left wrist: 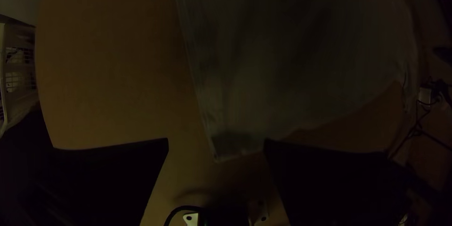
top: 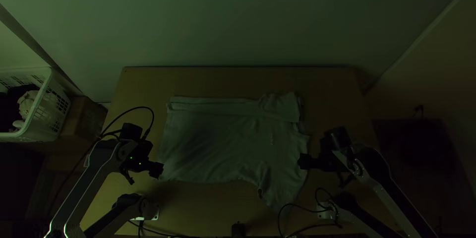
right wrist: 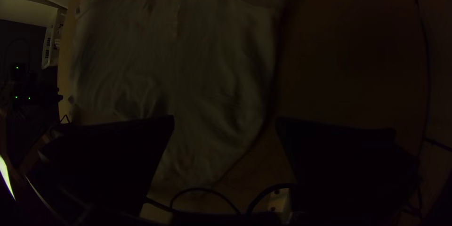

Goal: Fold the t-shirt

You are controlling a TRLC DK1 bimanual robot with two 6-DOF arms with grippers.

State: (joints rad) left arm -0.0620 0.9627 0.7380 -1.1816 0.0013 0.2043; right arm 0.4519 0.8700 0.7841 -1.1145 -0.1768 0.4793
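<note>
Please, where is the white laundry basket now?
In the top view, the white basket stands at the far left, beyond the table's left edge, beside a cardboard box.

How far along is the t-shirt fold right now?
One side looks done: a long strip along the t-shirt's far edge appears folded over. Nothing is in hand: the left gripper and right gripper are open over the cloth's near side. Left to do, it seems: the near side, whose sleeve sticks out, then the final folds.
</note>
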